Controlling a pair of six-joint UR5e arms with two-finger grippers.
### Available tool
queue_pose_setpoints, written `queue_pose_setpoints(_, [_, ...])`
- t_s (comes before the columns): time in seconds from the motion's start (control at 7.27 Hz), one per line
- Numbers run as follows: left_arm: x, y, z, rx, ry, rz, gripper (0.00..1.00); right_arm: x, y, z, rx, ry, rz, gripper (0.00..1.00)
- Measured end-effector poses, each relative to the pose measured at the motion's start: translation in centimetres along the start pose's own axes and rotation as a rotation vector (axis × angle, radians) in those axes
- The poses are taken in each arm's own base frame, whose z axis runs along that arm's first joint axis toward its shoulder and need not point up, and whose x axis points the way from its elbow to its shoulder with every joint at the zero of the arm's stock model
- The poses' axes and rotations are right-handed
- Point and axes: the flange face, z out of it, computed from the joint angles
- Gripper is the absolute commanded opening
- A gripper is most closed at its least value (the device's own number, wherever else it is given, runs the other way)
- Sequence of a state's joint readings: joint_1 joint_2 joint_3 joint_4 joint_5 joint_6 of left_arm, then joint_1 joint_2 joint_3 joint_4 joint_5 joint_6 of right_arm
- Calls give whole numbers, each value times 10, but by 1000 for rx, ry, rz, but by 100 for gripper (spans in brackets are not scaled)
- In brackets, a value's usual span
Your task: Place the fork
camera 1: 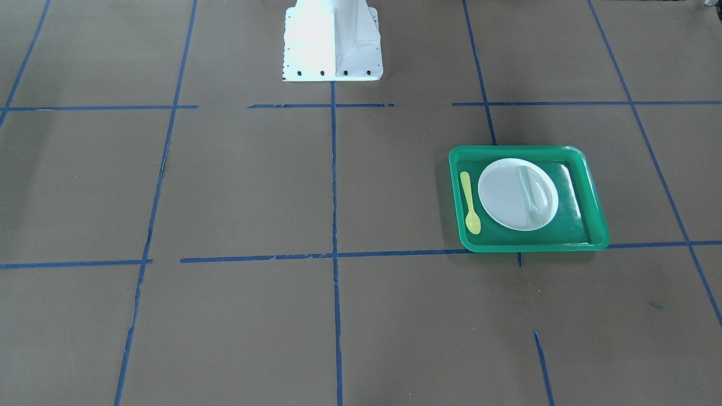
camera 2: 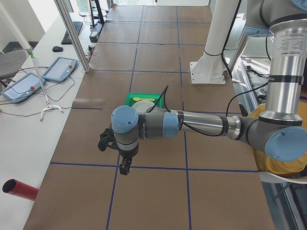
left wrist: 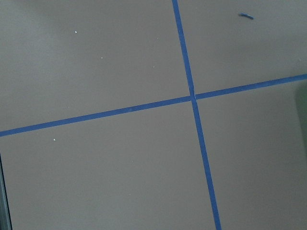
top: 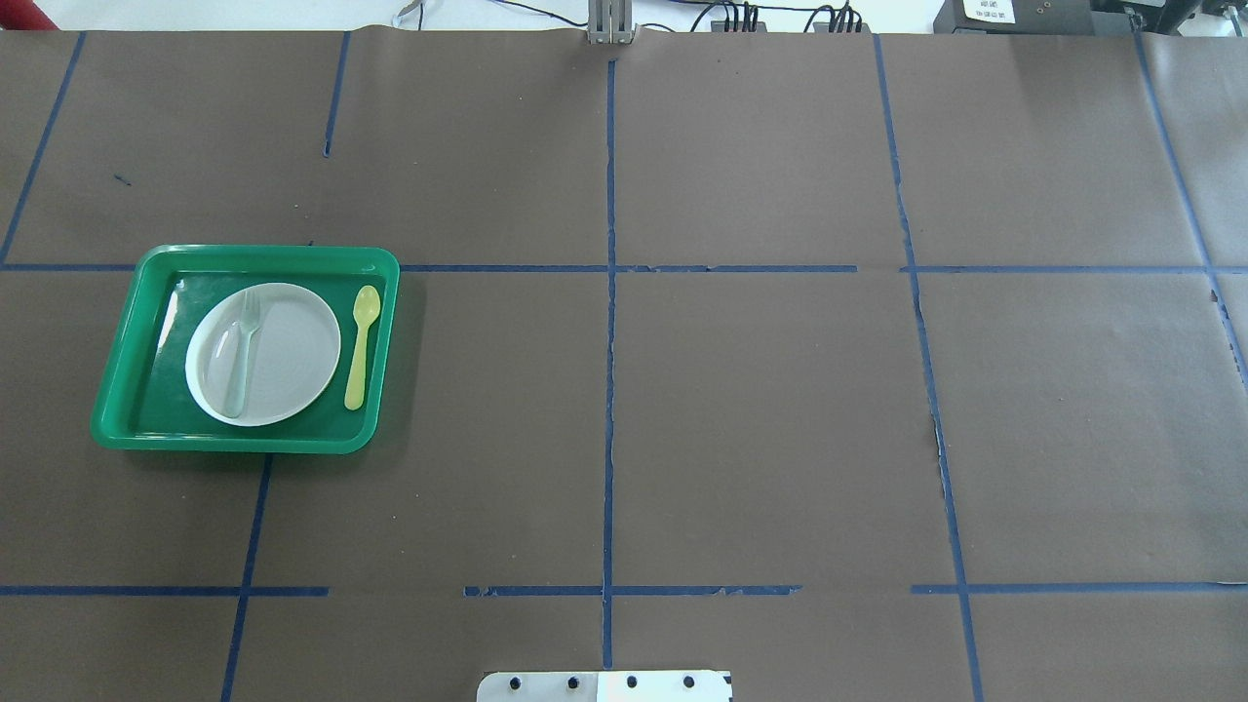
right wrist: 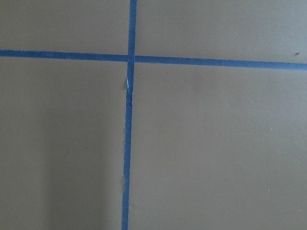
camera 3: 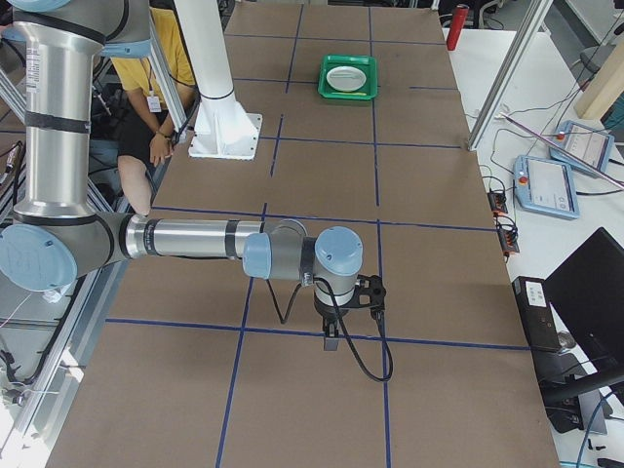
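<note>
Fork [camera 1: 530,196] lying across plate [camera 1: 499,194] in tray [camera 1: 524,150], spoon [camera 1: 469,203] lying beside plate, left gripper [camera 2: 124,168] and right gripper [camera 3: 330,341] hovering above table [camera 1: 225,197], cannot tell their opening.

Table [top: 760,409]: flat top, covered throughout in brown paper, divided into large rectangles by blue tape lines [top: 609,390], torn in places. Carried directly: one green tray [top: 263,252], laid across a tape line on the robot's left half; one white pedestal base [camera 1: 333,42], bolted at the robot's edge, on the centre line.
</note>
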State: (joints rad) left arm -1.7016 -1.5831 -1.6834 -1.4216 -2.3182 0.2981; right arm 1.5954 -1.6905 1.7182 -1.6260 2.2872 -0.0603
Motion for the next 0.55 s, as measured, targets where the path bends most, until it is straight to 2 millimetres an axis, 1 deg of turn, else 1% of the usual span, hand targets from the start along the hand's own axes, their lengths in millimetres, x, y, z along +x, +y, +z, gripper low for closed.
queue_pose_setpoints(0.14, [2,-1,5,-9,1,2,100,0,0,0,0,0,0,100])
queue_pose_setpoints(0.28, [2,3,14,-19,7,9,100,0,0,0,0,0,0,100])
queue_pose_setpoints(0.41, [4,11,24,-17,19,21,100,0,0,0,0,0,0,100])
queue_pose_setpoints(0.55, [18,10,31,-3,57,32,100,0,0,0,0,0,-1,100])
